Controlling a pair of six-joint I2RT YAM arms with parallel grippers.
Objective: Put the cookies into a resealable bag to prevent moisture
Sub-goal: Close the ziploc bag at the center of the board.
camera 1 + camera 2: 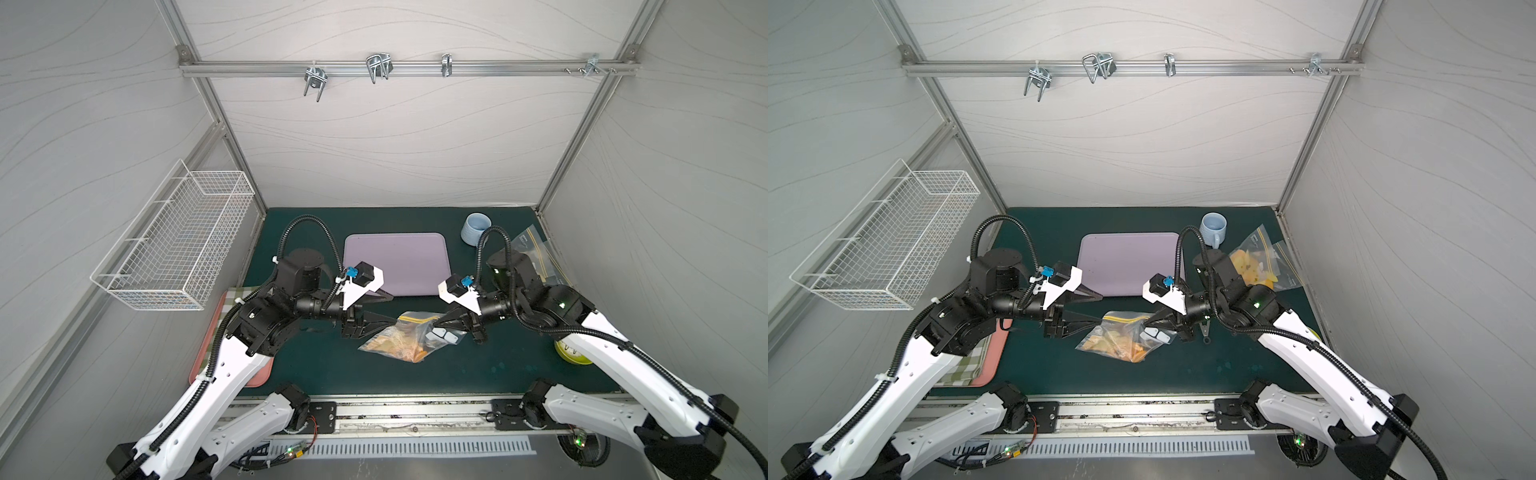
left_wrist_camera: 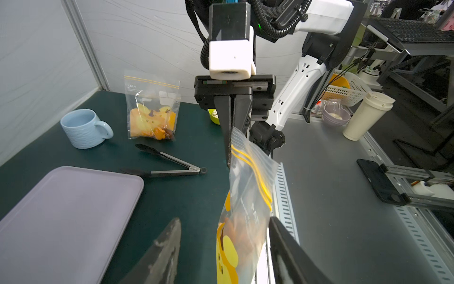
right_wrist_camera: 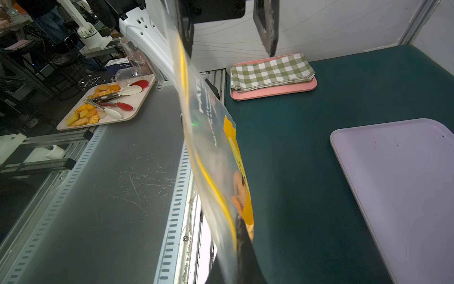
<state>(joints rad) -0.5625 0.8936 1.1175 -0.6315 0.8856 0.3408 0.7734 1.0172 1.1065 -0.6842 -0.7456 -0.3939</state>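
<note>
A robotics lab cell: aluminium-profile frame [image 1: 407,68], white panel walls [image 1: 395,137] (keyboard [image 2: 415,30] beyond).

Both top views look down from high at 6 o'clock over the green mat [image 1: 478,374]. Close-in wrist views face 3 and 9 o'clock, sharing the resealable bag [image 2: 248,191] and lilac tray [image 3: 398,186].

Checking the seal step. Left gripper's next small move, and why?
Probably close the left gripper on the yellow zip strip and pinch it. Its jaws stand open with the top edge of the resealable bag between them, the cookies are already inside, and the right gripper is shut on the opposite corner. Whether the zip is sealed doesn't show.
</note>
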